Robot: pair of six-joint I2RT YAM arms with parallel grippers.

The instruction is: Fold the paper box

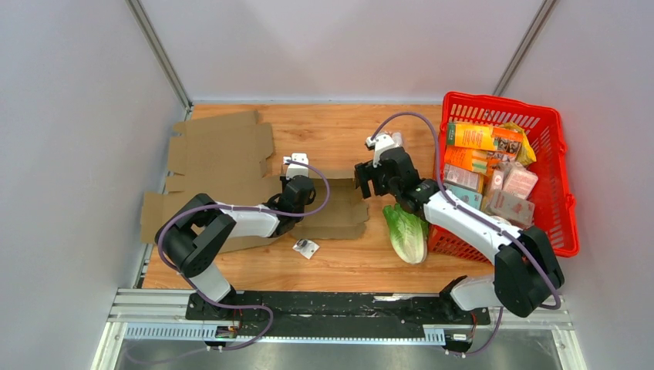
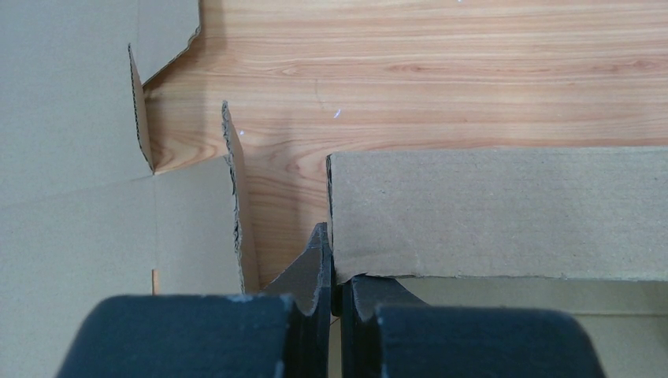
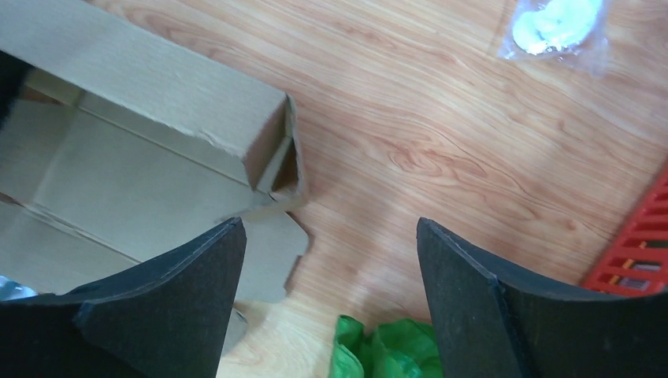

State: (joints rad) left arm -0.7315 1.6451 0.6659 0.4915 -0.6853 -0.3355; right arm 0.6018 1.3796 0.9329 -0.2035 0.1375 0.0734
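On the table [image 1: 339,131] the paper box [image 1: 224,166] lies mostly flat, spreading beyond the left tool [image 2: 329,293]. Only one long wall [image 2: 496,209] stands. That tool is clamped on the wall's end. The right tool [image 3: 329,232], fingers apart, hovers above the other end. Most folds look still to do.

Bright, even light from above
We see soft shadows on the counter [image 1: 339,131], tiny glints on its wood, and the box [image 3: 118,181] smeared in the right wrist view.

Lettuce [image 1: 406,233] lies between paper box [image 1: 224,154] and basket [image 1: 500,100].
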